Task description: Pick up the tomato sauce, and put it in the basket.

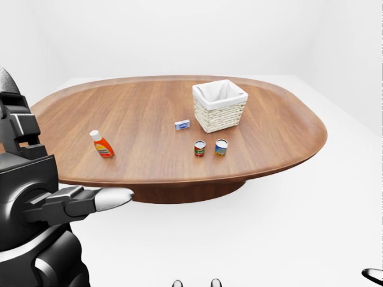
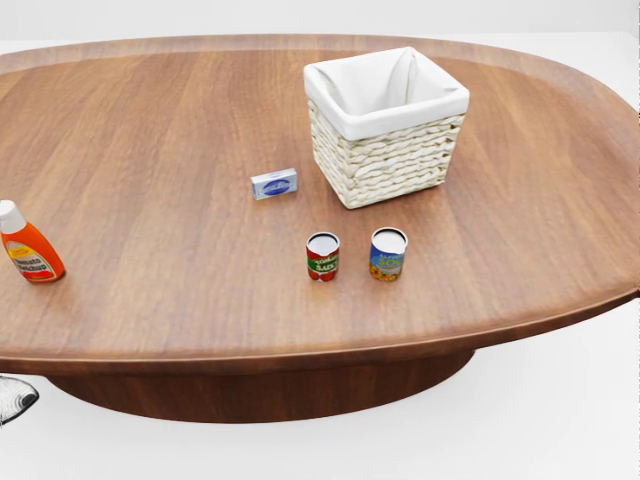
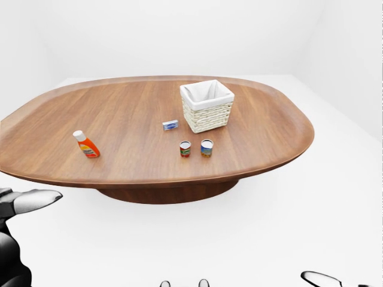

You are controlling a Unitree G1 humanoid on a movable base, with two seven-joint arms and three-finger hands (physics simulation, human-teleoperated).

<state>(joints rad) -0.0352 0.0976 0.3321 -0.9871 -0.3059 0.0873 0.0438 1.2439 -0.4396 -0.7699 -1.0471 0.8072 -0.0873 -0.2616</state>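
Observation:
The tomato sauce can (image 2: 322, 257), red and green with a pale lid, stands upright on the oval wooden table (image 2: 160, 140), a little below the white-lined wicker basket (image 2: 385, 165) in the head view. My left hand (image 1: 111, 198) hangs off the table at the lower left of the left-eye view, one silver-tipped finger stretched out and nothing in it. Only a thin dark sliver of my right hand (image 3: 323, 278) shows at the bottom right edge of the right-eye view. Both hands are far from the can.
A blue and yellow can (image 2: 387, 254) stands just right of the tomato sauce. A small blue-white box (image 2: 273, 184) lies left of the basket. An orange ketchup bottle (image 2: 28, 250) stands near the table's left side. White floor surrounds the table.

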